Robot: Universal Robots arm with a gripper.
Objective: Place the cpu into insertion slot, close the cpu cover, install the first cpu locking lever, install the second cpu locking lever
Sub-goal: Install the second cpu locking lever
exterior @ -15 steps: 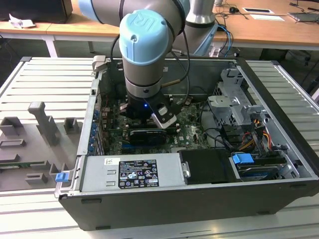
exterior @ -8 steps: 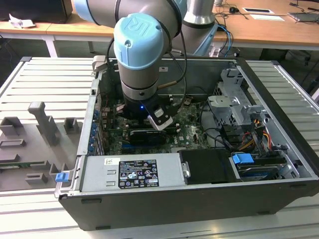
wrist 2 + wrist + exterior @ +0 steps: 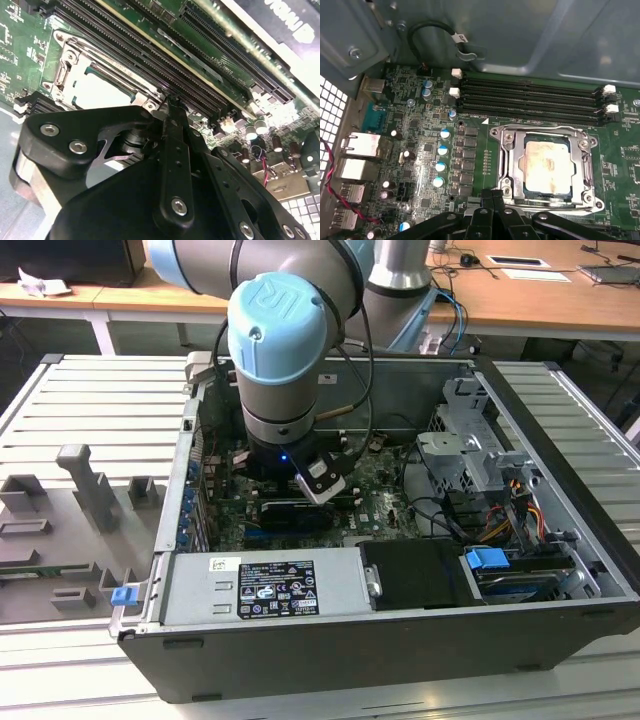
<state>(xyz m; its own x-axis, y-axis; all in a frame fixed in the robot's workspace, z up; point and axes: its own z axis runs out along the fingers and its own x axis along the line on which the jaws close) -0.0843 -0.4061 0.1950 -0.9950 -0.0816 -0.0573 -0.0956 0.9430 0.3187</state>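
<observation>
In the first wrist view, the blue-capped capacitors [image 3: 440, 165] stand beside the insertion slot [image 3: 507, 142], where the cpu [image 3: 545, 165] already lies flat, framed by the lowered cpu cover [image 3: 582, 165], so the chip is seated and pinned. The gripper [image 3: 492, 197] hangs just at the socket's edge with its fingers pressed together on nothing, apparently placed to work the locking hardware.

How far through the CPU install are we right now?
The cpu sits in the insertion slot with the cpu cover closed flat over it, so those steps look done. The end effector is at the socket's edge, holding nothing visible. I cannot tell whether either locking lever is latched.
</observation>
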